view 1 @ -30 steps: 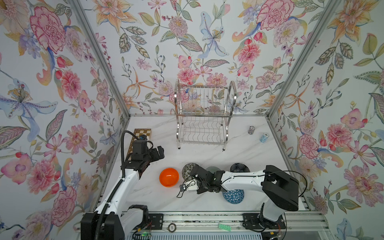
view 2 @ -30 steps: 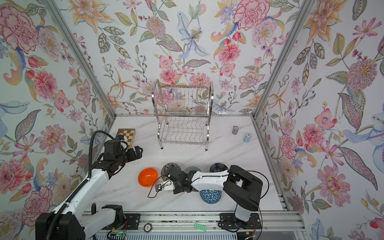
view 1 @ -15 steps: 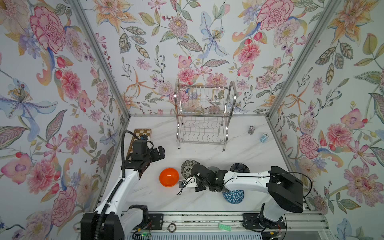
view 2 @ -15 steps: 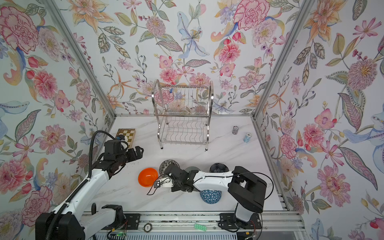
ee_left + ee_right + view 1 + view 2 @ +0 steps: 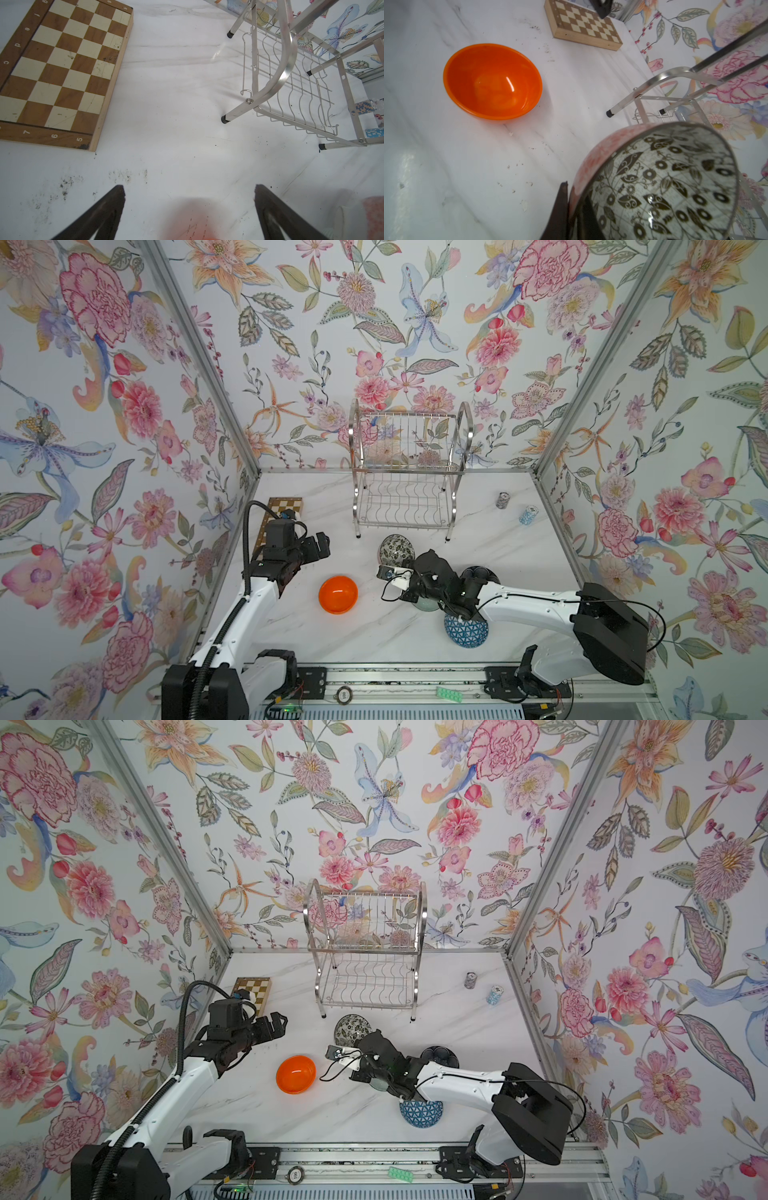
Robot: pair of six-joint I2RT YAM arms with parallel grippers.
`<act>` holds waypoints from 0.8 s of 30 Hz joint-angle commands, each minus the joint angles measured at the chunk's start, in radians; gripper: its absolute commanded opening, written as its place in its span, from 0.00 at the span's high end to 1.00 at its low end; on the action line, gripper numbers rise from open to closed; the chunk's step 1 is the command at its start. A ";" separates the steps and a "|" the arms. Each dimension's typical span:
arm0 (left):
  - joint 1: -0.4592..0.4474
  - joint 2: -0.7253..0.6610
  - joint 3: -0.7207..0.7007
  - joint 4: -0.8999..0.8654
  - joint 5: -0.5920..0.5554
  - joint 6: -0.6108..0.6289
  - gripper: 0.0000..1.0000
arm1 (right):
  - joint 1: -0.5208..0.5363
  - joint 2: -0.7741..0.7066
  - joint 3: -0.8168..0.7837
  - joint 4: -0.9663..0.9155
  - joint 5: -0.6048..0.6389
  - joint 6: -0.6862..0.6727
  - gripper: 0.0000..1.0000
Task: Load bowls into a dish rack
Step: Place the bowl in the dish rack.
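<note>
Your right gripper (image 5: 575, 194) is pinching the rim of the black-and-white floral bowl (image 5: 654, 182), with one finger inside and one outside. In a top view that bowl is tipped on edge, just at 6 o'clock of the dish rack (image 5: 409, 472) and at 2 o'clock of the orange bowl (image 5: 338, 594). Your left gripper (image 5: 189, 189) hangs with its fingers spread apart above the table, at 11 o'clock of the orange bowl.

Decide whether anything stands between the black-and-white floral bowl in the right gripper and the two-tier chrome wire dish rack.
Nothing visible does. The right gripper pinches the rim of the black-and-white floral bowl, just in front of the chrome wire dish rack. The glossy orange bowl sits off to the side.
</note>
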 commanded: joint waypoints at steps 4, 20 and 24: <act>-0.006 0.013 0.029 0.000 0.018 -0.007 0.01 | -0.023 0.047 -0.042 0.525 0.030 0.312 1.00; -0.017 0.000 0.024 0.005 0.031 -0.011 0.01 | -0.138 0.338 0.061 0.985 0.004 0.955 1.00; -0.019 0.002 0.026 0.009 0.037 -0.012 0.01 | -0.170 0.373 0.077 1.025 -0.012 1.073 1.00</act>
